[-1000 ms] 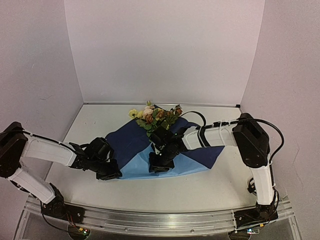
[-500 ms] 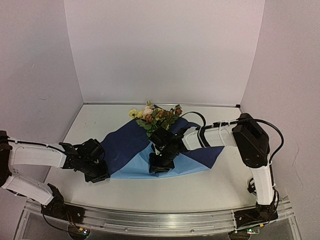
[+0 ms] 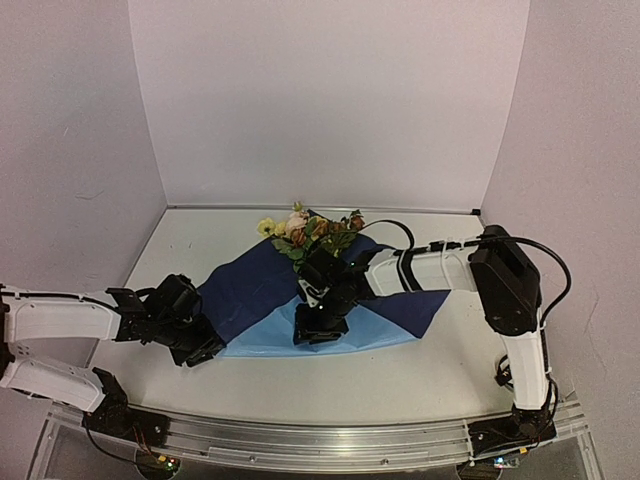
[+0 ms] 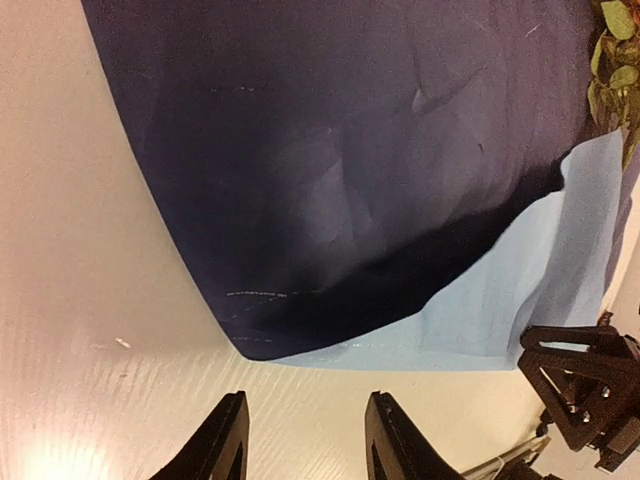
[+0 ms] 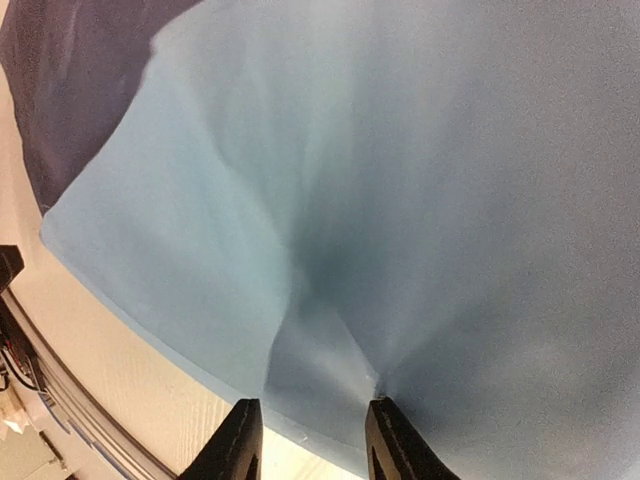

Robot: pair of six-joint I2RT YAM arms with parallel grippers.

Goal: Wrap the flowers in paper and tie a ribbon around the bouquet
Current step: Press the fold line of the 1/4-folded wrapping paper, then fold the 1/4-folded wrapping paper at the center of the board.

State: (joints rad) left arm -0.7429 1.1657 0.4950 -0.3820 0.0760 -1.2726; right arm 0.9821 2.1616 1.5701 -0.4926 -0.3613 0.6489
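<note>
Paper folded over the flower stems, both claws slack.
Top view: the thin matte paper (image 3: 270, 338) lies creased on the table (image 3: 400, 385), with a light-blue reverse flap folded across its dark-blue face. The flowers (image 3: 308, 230) poke out at the far end. The left gripper (image 3: 203, 350) has backed off the near-left corner since a second ago. Left wrist: its jaws stand apart and empty, just short of the paper's edge. Right wrist: the right gripper (image 5: 312, 440) gapes over a soft raised crease without pinching it; the stems are hidden beneath.
</note>
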